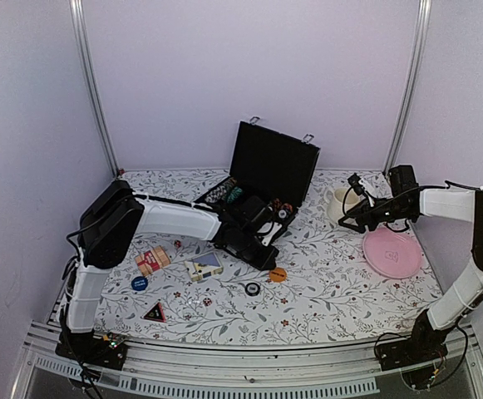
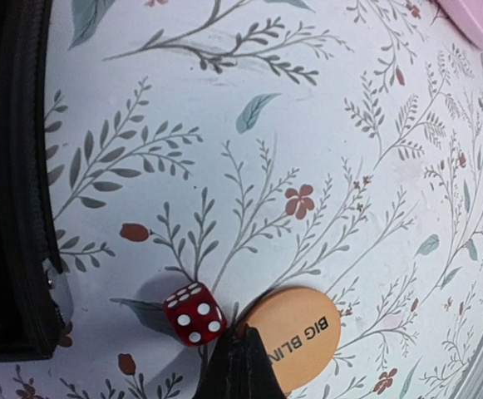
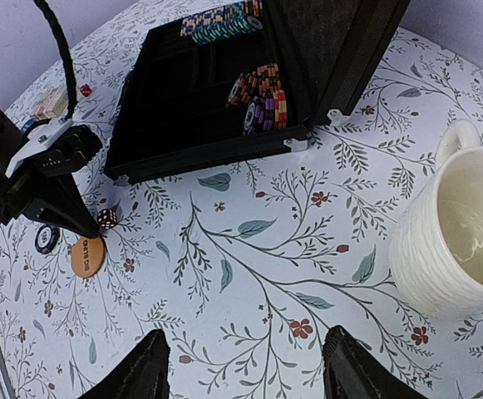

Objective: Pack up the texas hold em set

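Observation:
The black briefcase [image 1: 273, 166] stands open at the back, with striped chips [image 3: 262, 96] in its tray. My left gripper [image 2: 243, 353] is shut and empty, its tip on the cloth between a red die [image 2: 194, 313] and the orange "BIG BLIND" button [image 2: 299, 337], just off the case's corner [image 2: 21, 208]. In the top view the gripper [image 1: 268, 261] is beside the button [image 1: 278, 274]. My right gripper [image 3: 253, 370] is open and empty over bare cloth just in front of the cream mug [image 3: 457, 233]. Two card decks [image 1: 204, 266] [image 1: 152, 260], a blue button [image 1: 140, 283], a black button [image 1: 252, 288] and the triangle token [image 1: 154, 313] lie at front left.
The pink plate [image 1: 392, 252] lies at the right, with the mug [image 1: 341, 204] behind it. My right arm reaches in from the right edge above the plate. Another red die [image 3: 85, 90] lies left of the case. White walls and posts close in the back.

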`<act>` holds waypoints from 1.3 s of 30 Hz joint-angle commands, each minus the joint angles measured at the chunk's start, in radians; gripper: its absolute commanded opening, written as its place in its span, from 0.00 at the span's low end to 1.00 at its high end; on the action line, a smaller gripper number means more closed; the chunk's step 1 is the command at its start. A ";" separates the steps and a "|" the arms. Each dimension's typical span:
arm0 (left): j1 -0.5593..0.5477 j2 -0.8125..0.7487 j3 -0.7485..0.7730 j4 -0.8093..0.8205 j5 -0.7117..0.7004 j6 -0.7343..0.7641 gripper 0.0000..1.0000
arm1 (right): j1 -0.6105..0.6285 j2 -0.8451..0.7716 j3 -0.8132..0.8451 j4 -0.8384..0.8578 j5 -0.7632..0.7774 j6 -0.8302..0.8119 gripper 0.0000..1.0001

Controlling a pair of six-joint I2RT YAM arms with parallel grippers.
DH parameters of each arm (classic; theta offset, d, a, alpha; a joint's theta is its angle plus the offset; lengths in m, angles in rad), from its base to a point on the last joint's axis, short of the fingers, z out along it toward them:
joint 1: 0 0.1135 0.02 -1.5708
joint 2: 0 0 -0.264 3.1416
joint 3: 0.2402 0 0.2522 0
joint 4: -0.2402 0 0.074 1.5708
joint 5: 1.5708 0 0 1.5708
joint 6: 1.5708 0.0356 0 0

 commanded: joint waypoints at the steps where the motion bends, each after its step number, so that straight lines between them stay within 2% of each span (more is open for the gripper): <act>1: -0.020 -0.024 0.041 -0.058 -0.013 0.051 0.00 | -0.001 0.015 0.023 -0.009 -0.018 -0.014 0.58; 4: -0.018 -0.097 0.045 -0.099 -0.072 0.099 0.00 | -0.001 0.017 0.025 -0.012 -0.021 -0.015 0.58; 5: -0.015 -0.121 0.045 -0.114 -0.100 0.119 0.05 | -0.001 0.019 0.026 -0.011 -0.022 -0.015 0.58; 7: -0.001 -0.163 0.042 -0.137 -0.154 0.136 0.29 | -0.001 0.025 0.029 -0.014 -0.028 -0.014 0.58; 9: 0.028 -0.196 0.017 -0.141 -0.181 0.139 0.41 | -0.001 0.034 0.037 -0.027 -0.038 -0.015 0.58; 15: 0.165 -0.257 -0.057 -0.111 -0.254 0.122 0.62 | -0.001 0.036 0.039 -0.037 -0.044 -0.027 0.58; 17: 0.230 -0.296 -0.072 -0.077 -0.240 0.118 0.68 | -0.001 0.041 0.042 -0.038 -0.051 -0.025 0.58; 21: 0.363 -0.258 -0.030 -0.071 -0.203 0.092 0.83 | 0.024 0.067 0.079 -0.057 -0.024 0.012 0.63; 25: 0.470 -0.187 0.037 -0.067 -0.164 0.071 0.85 | 0.071 0.099 0.139 -0.060 0.019 0.094 0.75; 28: 0.527 -0.139 0.072 -0.041 -0.102 0.062 0.83 | 0.111 0.151 0.195 -0.069 0.050 0.136 0.80; 30: 0.554 -0.109 0.081 -0.010 -0.051 0.064 0.81 | 0.141 0.194 0.233 -0.082 0.077 0.151 0.81; 32: 0.579 -0.082 0.088 0.026 0.023 0.071 0.75 | 0.162 0.245 0.261 -0.101 0.071 0.173 0.82; 34: 0.602 -0.053 0.106 0.043 0.065 0.059 0.75 | 0.174 0.303 0.327 -0.123 0.047 0.201 0.82; 39: 0.627 0.002 0.133 0.073 0.048 0.070 0.79 | 0.213 0.437 0.416 -0.147 0.048 0.252 0.85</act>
